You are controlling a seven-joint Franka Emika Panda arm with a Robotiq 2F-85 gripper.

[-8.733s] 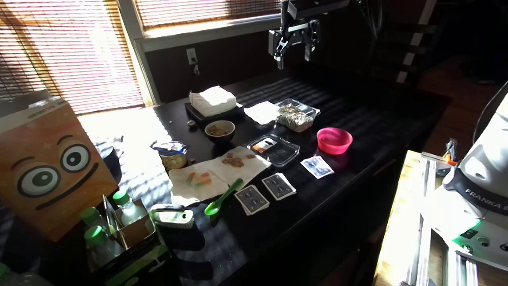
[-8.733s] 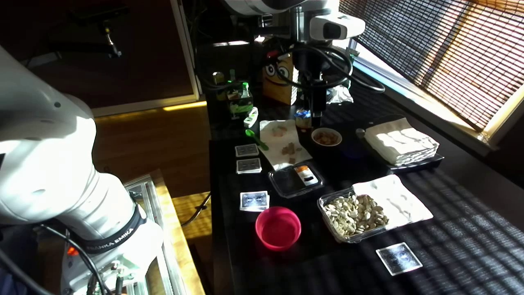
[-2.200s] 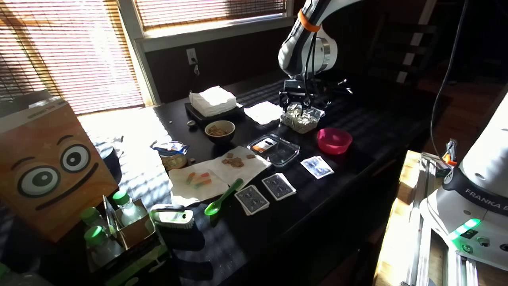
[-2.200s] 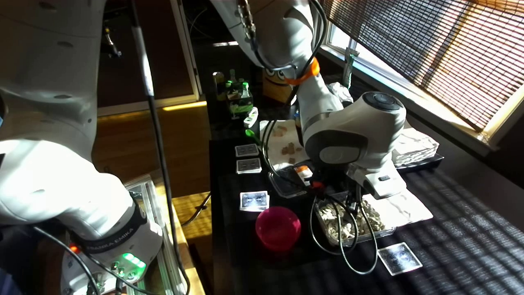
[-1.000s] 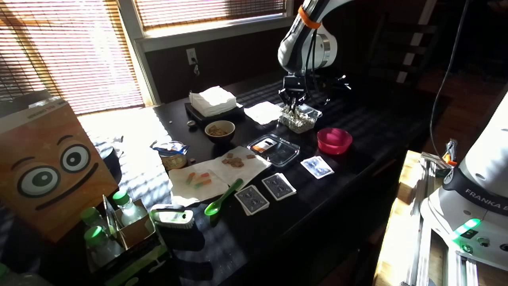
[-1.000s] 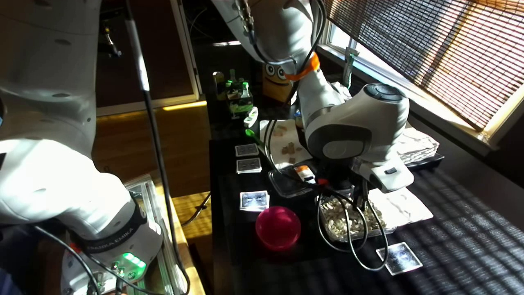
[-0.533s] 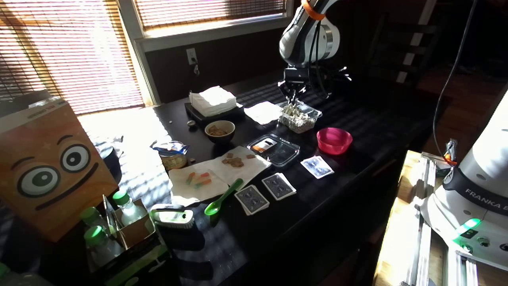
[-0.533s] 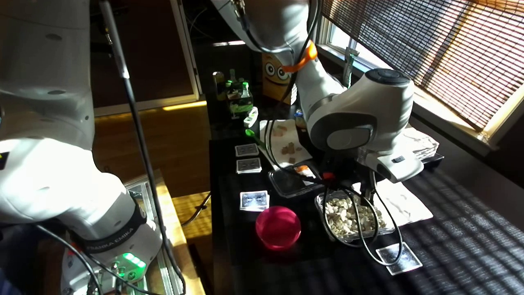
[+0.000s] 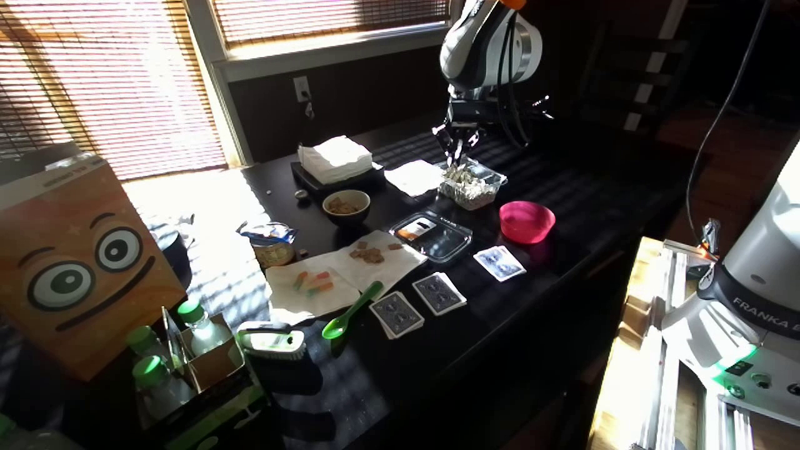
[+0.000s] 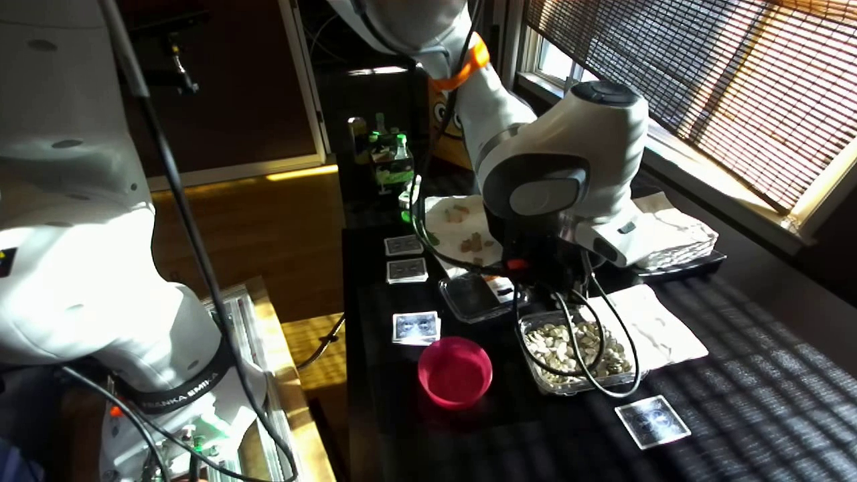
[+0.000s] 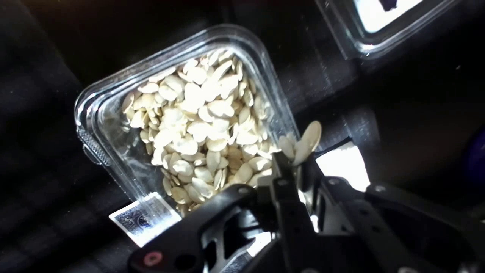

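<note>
In the wrist view my gripper [image 11: 296, 161] is shut on a few pale, flat seeds [image 11: 305, 144] that stick out past its fingertips. Beneath and beside it lies a clear plastic container [image 11: 282, 102] partly filled with loose seeds [image 11: 204, 129] of the same kind. An exterior view shows the gripper [image 9: 455, 161] pointing down just above the seed container [image 9: 478, 201], near its back corner. From the opposite side, the arm and cables hide the fingers and cover part of the container's seeds [image 10: 556, 345].
A pink bowl [image 9: 527, 231] stands beside the container, with a clear lid [image 9: 444, 240] and playing cards [image 9: 500, 262] close by. A white napkin [image 9: 412, 178] lies behind. Farther off are a bowl of brown squares [image 9: 346, 217], a green spoon [image 9: 353, 312] and a single card [image 10: 653, 422].
Since 8.7 seconds ago the arm has come down over the container. The jaws closed between about two seconds and one second ago, and the gripper has since risen clear with seeds between its fingers.
</note>
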